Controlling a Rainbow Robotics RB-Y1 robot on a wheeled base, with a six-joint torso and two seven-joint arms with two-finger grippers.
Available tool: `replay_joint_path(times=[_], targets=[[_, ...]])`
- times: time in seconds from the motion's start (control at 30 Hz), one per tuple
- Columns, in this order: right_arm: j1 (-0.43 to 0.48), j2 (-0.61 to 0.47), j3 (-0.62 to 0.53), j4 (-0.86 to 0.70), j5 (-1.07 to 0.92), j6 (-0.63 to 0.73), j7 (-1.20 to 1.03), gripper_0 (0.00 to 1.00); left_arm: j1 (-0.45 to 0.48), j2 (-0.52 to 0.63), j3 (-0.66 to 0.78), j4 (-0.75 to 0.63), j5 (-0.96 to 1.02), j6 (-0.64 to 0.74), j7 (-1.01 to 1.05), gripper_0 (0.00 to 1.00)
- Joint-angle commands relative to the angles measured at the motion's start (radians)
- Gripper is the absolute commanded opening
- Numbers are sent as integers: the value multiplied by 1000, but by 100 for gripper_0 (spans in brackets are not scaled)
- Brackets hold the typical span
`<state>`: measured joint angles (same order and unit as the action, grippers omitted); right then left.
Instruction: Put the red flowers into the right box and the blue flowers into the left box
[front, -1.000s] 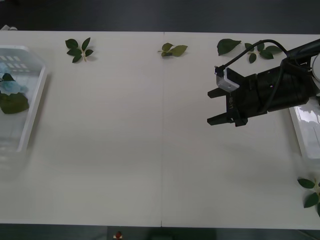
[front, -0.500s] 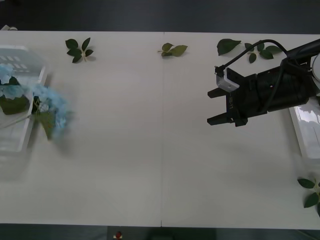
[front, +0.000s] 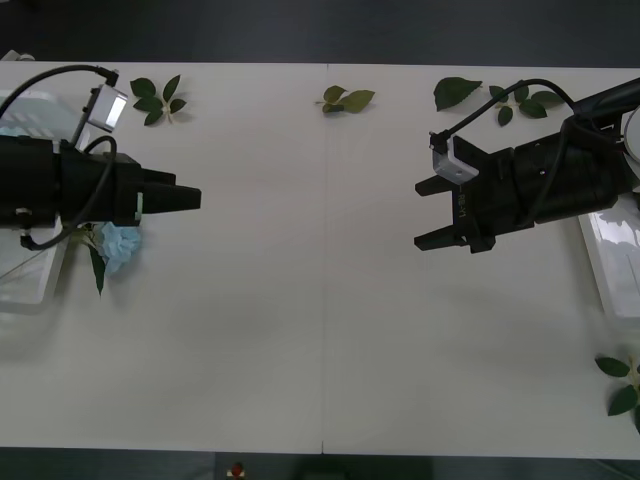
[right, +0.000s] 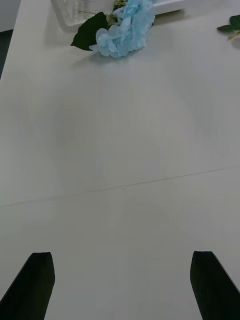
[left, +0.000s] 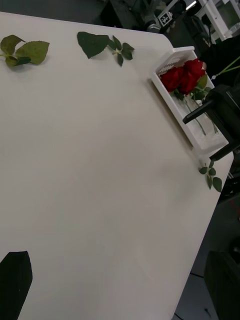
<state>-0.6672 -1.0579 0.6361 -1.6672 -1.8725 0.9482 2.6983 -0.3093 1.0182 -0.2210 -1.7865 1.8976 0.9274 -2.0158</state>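
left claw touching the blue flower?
No. In the front view the left claw reaches past the blue flower, its arm overlapping the stem; the claw is well above the flower.

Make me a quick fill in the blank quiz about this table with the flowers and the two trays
1. The flowers lying in the right box are ____ in colour.
2. The blue flower on the table lies beside the ____ box.
3. The right gripper hovers over bare table with its fingers ____.
4. The left gripper points toward the table's ____.

Missing words: red; left; open; middle
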Motion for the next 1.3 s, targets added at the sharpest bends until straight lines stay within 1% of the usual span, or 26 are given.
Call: replay_joint_path(times=[0.03, 0.13, 0.27, 0.47, 0.67, 0.87, 1.0, 1.3], targets=[[-15, 6, -21, -11, 0, -5, 7, 78, -4, 71, -109, -80, 15, -171, -83, 100], [-15, 6, -21, -11, 0, -5, 7, 79, -4, 125, -204, -157, 17, -309, -84, 100], [-15, 6, -21, -11, 0, -5, 7, 79, -2, 163, -268, -228, 38, -386, -84, 100], [-15, 6, -21, -11, 0, -5, 7, 78, -2, 201, -299, -275, 64, -398, -86, 100], [-15, 6, -21, -11, 0, -5, 7, 79, -4, 200, -327, -280, 57, -403, -89, 100], [-15, 6, -21, -11, 0, -5, 7, 79, -8, 192, -330, -260, 5, -469, -89, 100], [-15, 6, -21, -11, 0, -5, 7, 79, -30, 161, -328, -248, -9, -469, -90, 100], [-15, 6, -21, -11, 0, -5, 7, 79, -33, 137, -330, -251, -23, -456, -92, 100]])
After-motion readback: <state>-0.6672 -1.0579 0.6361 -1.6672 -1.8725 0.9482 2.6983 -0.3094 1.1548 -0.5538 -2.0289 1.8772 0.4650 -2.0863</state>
